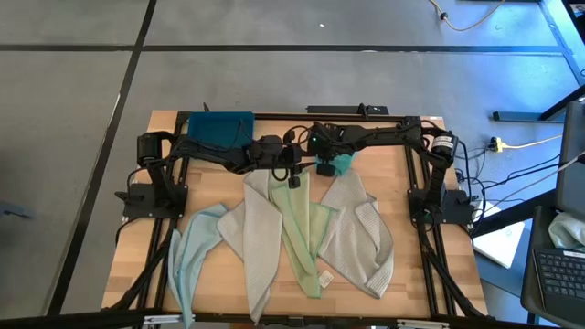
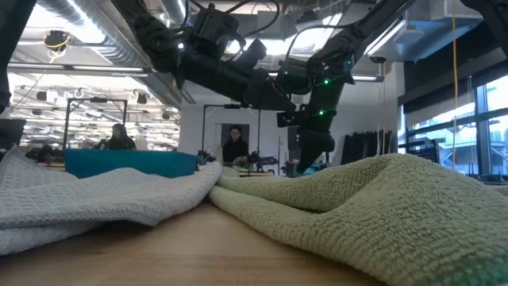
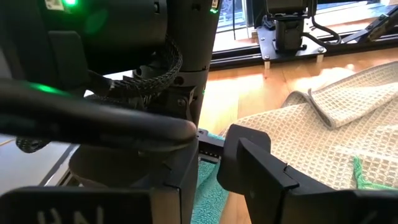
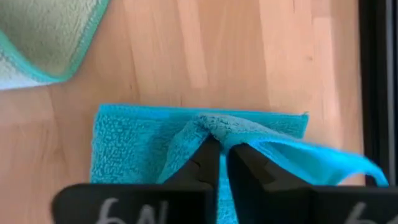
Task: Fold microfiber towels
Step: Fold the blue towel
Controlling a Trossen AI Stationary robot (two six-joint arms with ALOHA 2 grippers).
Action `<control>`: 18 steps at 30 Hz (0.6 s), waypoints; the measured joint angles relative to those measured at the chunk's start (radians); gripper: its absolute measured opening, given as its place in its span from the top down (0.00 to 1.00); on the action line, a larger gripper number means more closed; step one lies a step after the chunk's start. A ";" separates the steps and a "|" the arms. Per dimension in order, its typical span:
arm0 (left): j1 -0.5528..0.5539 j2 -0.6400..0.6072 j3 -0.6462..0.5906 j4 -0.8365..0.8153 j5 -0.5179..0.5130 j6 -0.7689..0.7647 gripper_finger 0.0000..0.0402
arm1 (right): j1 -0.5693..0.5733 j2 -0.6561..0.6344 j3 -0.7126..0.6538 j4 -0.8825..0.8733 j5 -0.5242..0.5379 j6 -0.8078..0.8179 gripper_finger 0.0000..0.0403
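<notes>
Wooden table holds spread towels; right hand pinches teal towel; left hand hovers, grip unclear

Tray: at eleven o'clock on the table, along its far edge
Folded towel: at one o'clock, right of the tray, under the right gripper
Left gripper: at twelve o'clock, just left of the right gripper, over the spread towels
Spread towels: four side by side across the near half, from seven to five o'clock, neighbours overlapping
Order left to right: outer left towel, second towel, third towel, outer right towel
</notes>
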 joint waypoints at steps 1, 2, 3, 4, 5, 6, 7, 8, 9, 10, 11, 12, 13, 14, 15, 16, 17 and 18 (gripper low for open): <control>0.000 0.000 0.000 0.000 0.001 0.000 0.74 | 0.000 0.000 0.000 -0.002 -0.017 -0.003 0.87; 0.000 0.000 0.000 0.001 0.002 0.000 0.74 | 0.000 0.000 0.000 -0.005 -0.037 -0.006 0.83; 0.000 0.000 0.000 0.001 0.005 0.000 0.74 | 0.000 0.000 0.000 -0.008 -0.050 -0.006 0.80; 0.000 0.000 0.000 0.001 0.006 0.000 0.74 | 0.000 0.000 0.000 -0.009 -0.057 -0.006 0.75; 0.000 0.000 0.000 0.001 0.006 0.000 0.74 | 0.002 0.000 0.000 -0.010 -0.053 -0.006 0.71; 0.000 0.000 0.000 0.001 0.006 0.000 0.74 | 0.004 0.000 0.000 -0.010 -0.035 -0.005 0.66; 0.000 0.000 0.000 0.000 0.006 0.000 0.74 | 0.006 -0.003 0.000 -0.013 -0.012 -0.004 0.62; 0.000 0.000 0.000 -0.001 0.006 0.000 0.74 | 0.009 -0.007 0.000 -0.022 0.013 -0.002 0.57; 0.000 0.000 0.000 0.000 0.005 0.000 0.74 | 0.013 -0.013 0.000 -0.033 0.038 -0.002 0.53; 0.000 0.000 0.000 0.000 0.005 0.000 0.74 | 0.016 -0.023 0.000 -0.051 0.058 -0.001 0.50; 0.000 0.000 0.000 0.001 0.004 0.000 0.74 | 0.020 -0.034 0.000 -0.072 0.070 0.010 0.47; 0.000 0.000 0.000 0.000 0.003 0.000 0.74 | 0.024 -0.047 0.000 -0.086 0.072 0.027 0.44; 0.000 0.000 0.001 0.000 0.000 0.000 0.74 | 0.029 -0.061 0.000 -0.103 0.067 0.057 0.42; 0.000 0.000 0.002 0.007 0.004 0.002 0.74 | 0.033 -0.071 0.000 -0.120 0.058 0.086 0.40; -0.001 -0.003 0.003 0.009 0.002 0.002 0.74 | 0.035 -0.077 0.000 -0.133 0.035 0.123 0.39; -0.001 -0.003 0.003 0.011 0.003 0.002 0.74 | 0.038 -0.080 0.000 -0.147 0.019 0.167 0.39; -0.001 -0.003 0.003 0.012 0.004 0.002 0.74 | 0.040 -0.080 0.000 -0.160 0.004 0.205 0.38; -0.001 -0.003 0.003 0.010 0.004 0.002 0.74 | 0.043 -0.080 -0.003 -0.166 -0.009 0.235 0.38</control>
